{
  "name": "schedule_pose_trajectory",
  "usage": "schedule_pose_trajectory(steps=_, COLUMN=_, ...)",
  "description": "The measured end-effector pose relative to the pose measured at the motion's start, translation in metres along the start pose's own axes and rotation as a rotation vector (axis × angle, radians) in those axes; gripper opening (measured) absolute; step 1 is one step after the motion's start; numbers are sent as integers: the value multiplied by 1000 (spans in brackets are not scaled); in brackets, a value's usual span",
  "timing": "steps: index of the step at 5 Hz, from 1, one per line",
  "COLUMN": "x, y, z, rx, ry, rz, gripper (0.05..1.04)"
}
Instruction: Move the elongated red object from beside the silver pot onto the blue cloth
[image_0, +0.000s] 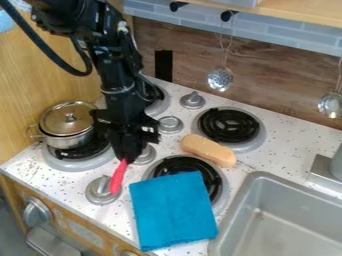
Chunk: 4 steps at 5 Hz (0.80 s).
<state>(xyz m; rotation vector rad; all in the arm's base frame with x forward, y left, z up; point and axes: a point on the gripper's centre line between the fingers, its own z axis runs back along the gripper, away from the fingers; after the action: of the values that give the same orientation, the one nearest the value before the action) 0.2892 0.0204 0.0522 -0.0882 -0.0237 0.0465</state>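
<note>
The tool seems pinched nearly closed on a slim red object, hanging at its seven o'clock beside a stove knob; a blue cloth lies at five o'clock.

Between the hand and open sink, the tan block obstructs low travel; the lidded pot blocks the opposite side.
</note>
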Motion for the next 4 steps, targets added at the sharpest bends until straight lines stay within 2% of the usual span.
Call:
schedule_pose_trajectory(steps=2, x=-26, y=-21, z=-23, rx=10, ry=32, rz=-91, gripper=119)
schedule_pose_trajectory(steps=4, x=-27, y=-42, z=-31, rx=-1, ry=-13, rz=-132, gripper=119)
